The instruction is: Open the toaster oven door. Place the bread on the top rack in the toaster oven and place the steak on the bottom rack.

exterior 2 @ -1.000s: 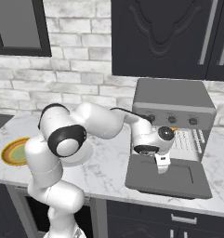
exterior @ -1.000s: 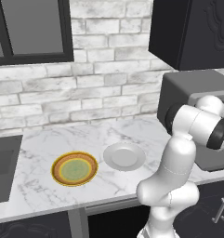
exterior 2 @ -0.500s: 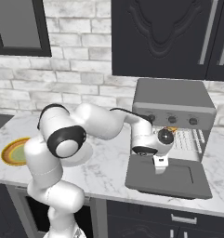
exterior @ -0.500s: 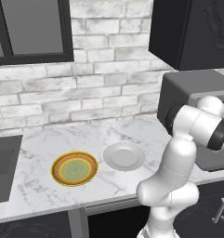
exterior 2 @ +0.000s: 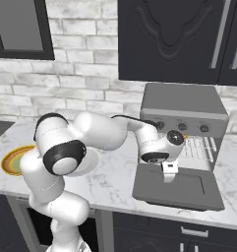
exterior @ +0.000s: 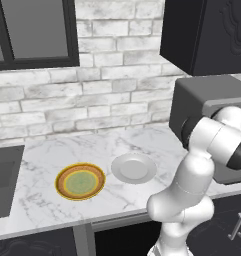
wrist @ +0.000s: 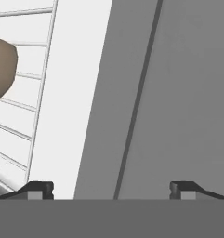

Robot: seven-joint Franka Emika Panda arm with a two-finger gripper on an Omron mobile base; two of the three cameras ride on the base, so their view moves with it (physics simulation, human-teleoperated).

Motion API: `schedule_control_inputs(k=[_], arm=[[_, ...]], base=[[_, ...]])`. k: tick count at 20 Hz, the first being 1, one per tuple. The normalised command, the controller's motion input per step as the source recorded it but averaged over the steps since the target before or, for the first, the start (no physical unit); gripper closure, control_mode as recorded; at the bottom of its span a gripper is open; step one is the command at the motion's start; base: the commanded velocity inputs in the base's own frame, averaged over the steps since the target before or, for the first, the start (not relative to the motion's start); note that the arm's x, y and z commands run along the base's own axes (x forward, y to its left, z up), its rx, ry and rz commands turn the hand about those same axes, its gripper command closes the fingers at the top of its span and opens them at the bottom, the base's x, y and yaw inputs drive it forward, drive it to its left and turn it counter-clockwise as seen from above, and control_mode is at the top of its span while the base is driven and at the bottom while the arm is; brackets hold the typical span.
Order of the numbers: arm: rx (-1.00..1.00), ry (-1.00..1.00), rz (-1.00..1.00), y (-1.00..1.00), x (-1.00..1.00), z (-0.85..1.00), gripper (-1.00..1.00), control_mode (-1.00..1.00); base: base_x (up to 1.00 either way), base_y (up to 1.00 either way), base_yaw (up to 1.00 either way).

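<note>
end effector (exterior 2: 169, 173) spread wide, holding nothing, over lowered toaster oven door (exterior 2: 176, 188); no readable labels.

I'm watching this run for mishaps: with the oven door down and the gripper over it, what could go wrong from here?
The open gripper hangs close above the lowered toaster oven door; dropping further could strike it. The bread sits on a rack near the front edge, so a careless withdrawal might nudge it. The white plate looks empty, leaving the steak's whereabouts unclear.

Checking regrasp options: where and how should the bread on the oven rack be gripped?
Pinch the bread across its rounded sides, coming level from the front over the lowered toaster oven door; the toaster oven likely blocks a top approach.
</note>
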Motion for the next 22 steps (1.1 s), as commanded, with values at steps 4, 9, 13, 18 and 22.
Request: schedule_control_inputs(k=[4, 9, 13, 18, 22], arm=[[-0.05, 0.15, 0.03, 0.00, -0.45, 0.12, -1.00, -1.00], [-0.03, 0.17, 0.01, 0.00, -0.57, 0.12, -1.00, -1.00], [-0.02, 0.13, 0.00, 0.00, -0.64, 0.14, -1.00, -1.00], [-0.02, 0.06, 0.00, 0.00, -0.66, 0.17, -1.00, -1.00], [-0.03, 0.01, 0.05, 0.00, -0.61, 0.22, -1.00, -1.00]], base=[[0.00, 0.00, 0.00], [0.00, 0.00, 0.00], [0.00, 0.00, 0.00], [0.00, 0.00, 0.00], [0.00, 0.00, 0.00]])
